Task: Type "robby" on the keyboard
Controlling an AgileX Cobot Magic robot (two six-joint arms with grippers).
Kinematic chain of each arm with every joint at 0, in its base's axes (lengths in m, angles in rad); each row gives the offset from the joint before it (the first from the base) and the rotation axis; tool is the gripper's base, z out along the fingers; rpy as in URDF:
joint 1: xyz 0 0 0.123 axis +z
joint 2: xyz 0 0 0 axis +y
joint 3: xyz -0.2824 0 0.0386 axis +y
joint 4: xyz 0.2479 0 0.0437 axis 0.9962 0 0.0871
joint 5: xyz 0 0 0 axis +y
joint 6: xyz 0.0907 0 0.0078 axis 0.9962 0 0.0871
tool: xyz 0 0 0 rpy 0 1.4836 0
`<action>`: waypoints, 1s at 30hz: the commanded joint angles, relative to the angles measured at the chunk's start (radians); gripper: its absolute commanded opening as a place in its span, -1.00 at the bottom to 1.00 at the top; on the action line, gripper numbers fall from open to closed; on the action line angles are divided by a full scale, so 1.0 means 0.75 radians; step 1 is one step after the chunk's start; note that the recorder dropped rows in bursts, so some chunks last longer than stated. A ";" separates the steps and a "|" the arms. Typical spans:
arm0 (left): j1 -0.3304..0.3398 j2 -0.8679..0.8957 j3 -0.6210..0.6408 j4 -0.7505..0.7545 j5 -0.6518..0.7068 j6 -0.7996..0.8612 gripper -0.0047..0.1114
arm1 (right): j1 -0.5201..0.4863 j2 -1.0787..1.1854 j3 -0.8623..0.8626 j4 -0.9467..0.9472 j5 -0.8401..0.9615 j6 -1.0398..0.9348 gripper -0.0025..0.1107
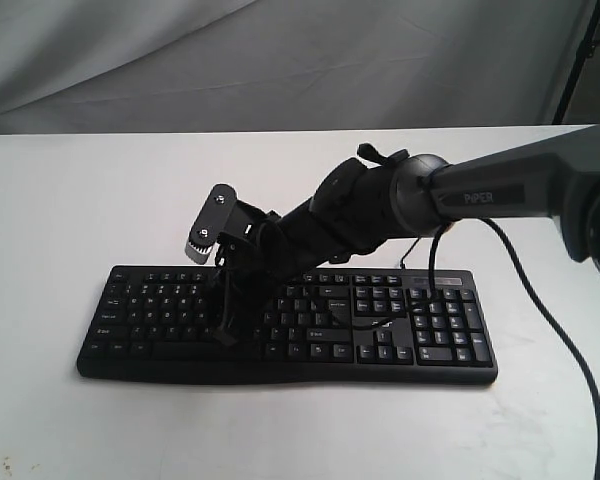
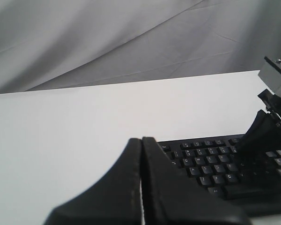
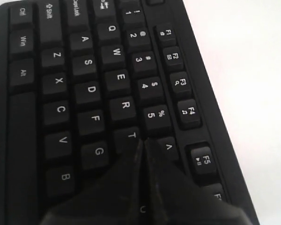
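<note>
A white table [image 1: 60,200] is seen beneath both pincers. The black keyboard [image 1: 440,330] is laid flat on it, directly under the right pincer [image 3: 143,143], whose fingers are pressed together on nothing, the tip held low over the letter rows just beside the T key [image 3: 131,135]. The left pincer [image 2: 141,140] is likewise closed and empty, and the keyboard is seen beyond its tip
</note>
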State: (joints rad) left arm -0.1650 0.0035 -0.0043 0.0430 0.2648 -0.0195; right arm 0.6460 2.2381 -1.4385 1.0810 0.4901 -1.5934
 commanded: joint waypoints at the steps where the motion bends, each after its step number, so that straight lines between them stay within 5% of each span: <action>1: -0.008 -0.005 0.006 0.006 -0.007 -0.004 -0.92 | -0.007 -0.017 -0.007 0.005 -0.006 -0.009 -0.96; 19: -0.008 -0.005 0.006 0.006 -0.007 -0.004 -0.92 | -0.002 -0.202 0.002 -0.089 0.082 0.082 -0.96; 30: -0.008 -0.005 0.006 0.006 -0.007 -0.004 -0.92 | 0.105 -0.730 0.357 -0.160 -0.298 0.139 -0.96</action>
State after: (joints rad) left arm -0.1650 0.0035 -0.0043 0.0430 0.2648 -0.0195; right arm 0.7067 1.8018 -1.2421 0.9668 0.3359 -1.5085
